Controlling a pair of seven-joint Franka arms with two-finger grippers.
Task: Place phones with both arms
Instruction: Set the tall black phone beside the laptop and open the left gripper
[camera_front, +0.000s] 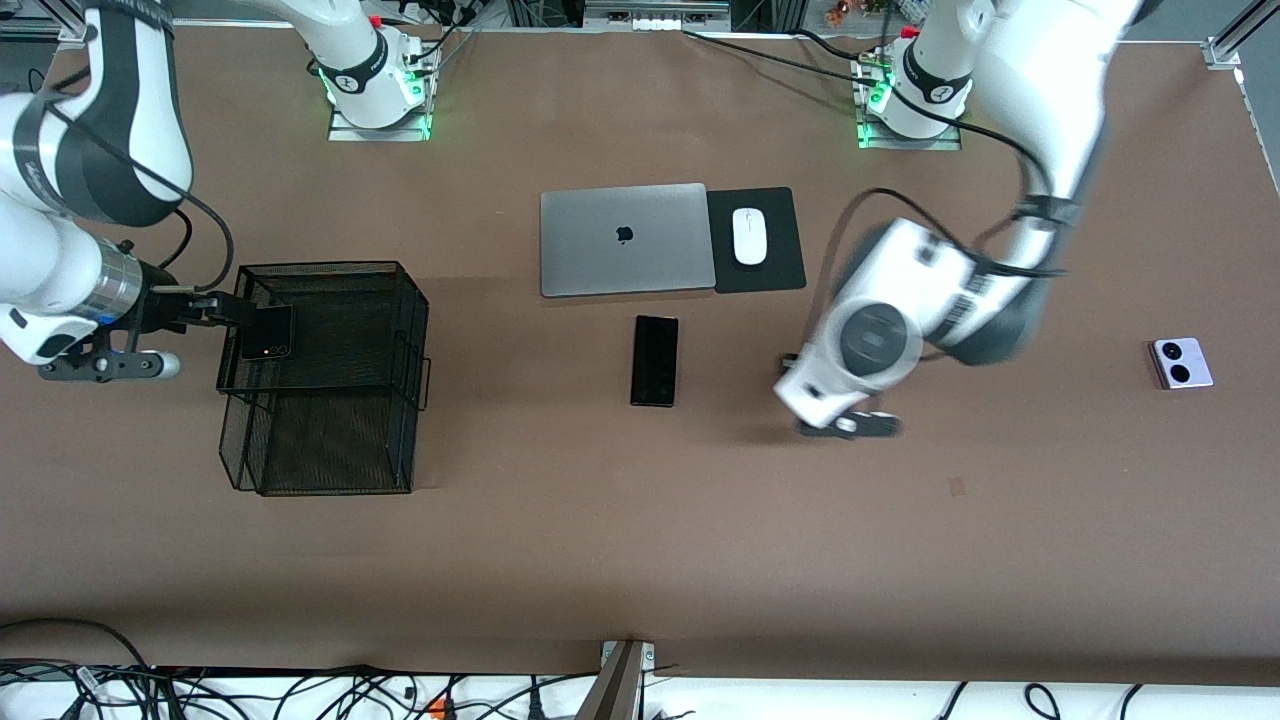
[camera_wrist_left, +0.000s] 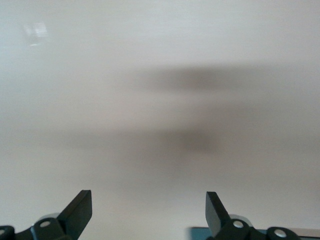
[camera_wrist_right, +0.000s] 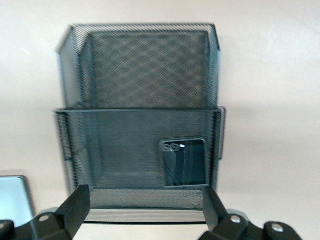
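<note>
In the front view, the right gripper (camera_front: 225, 312) is at the middle left of the frame, at the rim of the black wire-mesh basket (camera_front: 330, 420), and its fingers stand apart; the small black flip phone (camera_front: 266, 333) lies in the upper tier of this basket, just beside the fingers, so I judge that it is released there. The long slim black phone (camera_front: 654, 360) lies flat in the centre of the frame, below the closed grey laptop (camera_front: 625, 240) and the white mouse (camera_front: 749, 236) on its black pad. The white-lilac phone (camera_front: 1182, 362) lies at the middle right, well apart from the other things. The left gripper (camera_front: 850, 424) hangs over the bare table between these two phones, and this arm looks smeared, so its fingers are hard to read here. In the left wrist view, the left gripper's fingers (camera_wrist_left: 80, 210) are spread wide with nothing between them; everything else is only a blurred pale surface. In the right wrist view, the open right fingers (camera_wrist_right: 76, 206) frame the basket, and the flip phone is seen through the mesh in the nearer tier; a corner of the laptop is cut off at the lower left. One phone seems placed; next, I think, each arm must go down on one remaining phone.
</note>
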